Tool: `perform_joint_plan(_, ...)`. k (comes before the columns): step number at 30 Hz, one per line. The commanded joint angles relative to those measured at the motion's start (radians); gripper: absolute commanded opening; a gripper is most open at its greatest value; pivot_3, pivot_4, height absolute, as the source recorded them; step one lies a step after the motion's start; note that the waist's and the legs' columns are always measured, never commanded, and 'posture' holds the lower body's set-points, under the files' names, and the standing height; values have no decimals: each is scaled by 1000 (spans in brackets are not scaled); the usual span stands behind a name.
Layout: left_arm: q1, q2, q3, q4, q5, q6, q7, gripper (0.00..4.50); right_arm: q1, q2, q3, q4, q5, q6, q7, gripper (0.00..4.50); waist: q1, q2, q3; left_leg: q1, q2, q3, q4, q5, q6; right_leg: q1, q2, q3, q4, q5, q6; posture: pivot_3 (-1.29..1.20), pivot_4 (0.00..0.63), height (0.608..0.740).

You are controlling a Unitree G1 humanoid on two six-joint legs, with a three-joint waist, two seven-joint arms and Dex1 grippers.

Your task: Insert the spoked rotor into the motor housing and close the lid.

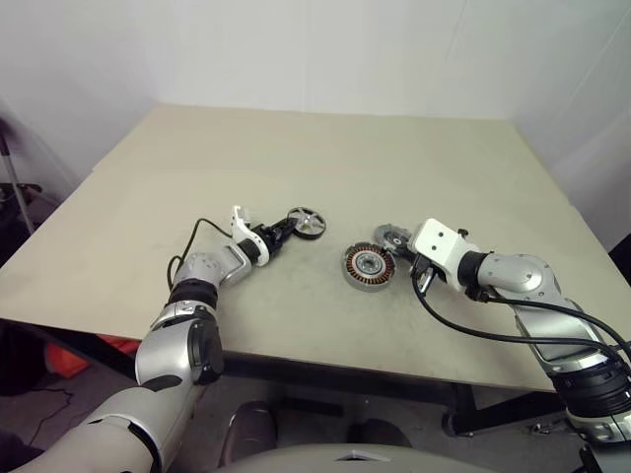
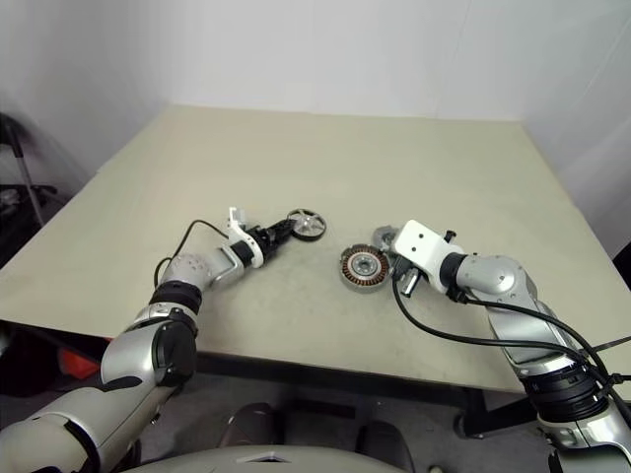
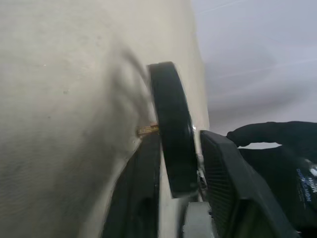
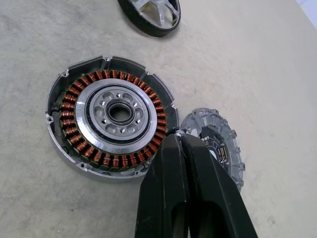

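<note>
— Where's the motor housing [image 4: 110, 123]?
— Flat on the counter [image 1: 325, 168], mid-front, lid [image 4: 218, 146] beside it.
— And the jaws?
— Left gripper [image 1: 285, 231] clamps the spoked rotor [image 1: 307, 224] by its rim; right gripper [image 4: 184, 148] is pressed together, empty, at the housing's edge.

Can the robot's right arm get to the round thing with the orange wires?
Probably yes. The right gripper sits shut right at the edge of the motor housing, with nothing between them. The lid lies beside it, off to one side, not blocking.

housing [image 4: 111, 116]: flat, open | rotor [image 1: 308, 223]: held roughly level | lid [image 4: 218, 144]: beside housing
</note>
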Motion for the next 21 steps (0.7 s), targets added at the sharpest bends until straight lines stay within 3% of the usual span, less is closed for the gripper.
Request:
perform_joint_plan(1, 1, -3, -4, 7, 6, 14, -2, 561, -17, 1, -13, -10, -8, -6, -10, 0, 0, 0, 0, 1, 0, 0, 0, 0, 0, 0, 0, 0, 0, 0, 0, 0, 0, 740)
perform_joint_plan(6, 1, -4, -1, -11, -10, 52, -29, 561, -9, 1, -26, -11, 0, -4, -9, 0, -1, 0, 0, 1, 0, 0, 0, 0, 0, 0, 0, 0, 0, 0, 0, 0, 0, 740)
perform_joint_plan(10, 5, -8, 15, -49, -43, 111, -61, 561, 7, 22, -98, -14, 113, 72, 31, 0, 1, 0, 0, -2, 0, 0, 0, 0, 0, -2, 0, 0, -1, 0, 0, 0, 0, 740)
perform_joint_plan(13, 11, -17, 21, -91, -73, 171, -78, 516, 19, 21, -140, -23, 179, 96, 61, 576, 1, 0, 0, -4, -1, 0, 0, 0, 1, -3, -1, 0, -2, 0, 0, 0, 0, 740)
perform_joint_plan(17, 20, -39, 7, -149, -91, 242, -78, 516, 28, 13, -151, -31, 188, 99, 51, 1833, -2, -1, 0, -9, -1, 0, 0, 0, 1, -7, -1, 0, -1, 0, 0, 0, 0, 740)
perform_joint_plan(21, 18, -58, 10, -190, -121, 311, -76, 516, 30, 9, -144, -12, 155, 83, 19, 1833, -4, -1, 1, -10, -1, 0, 0, 0, 1, -8, -1, -1, -1, 0, 0, 0, 0, 740)
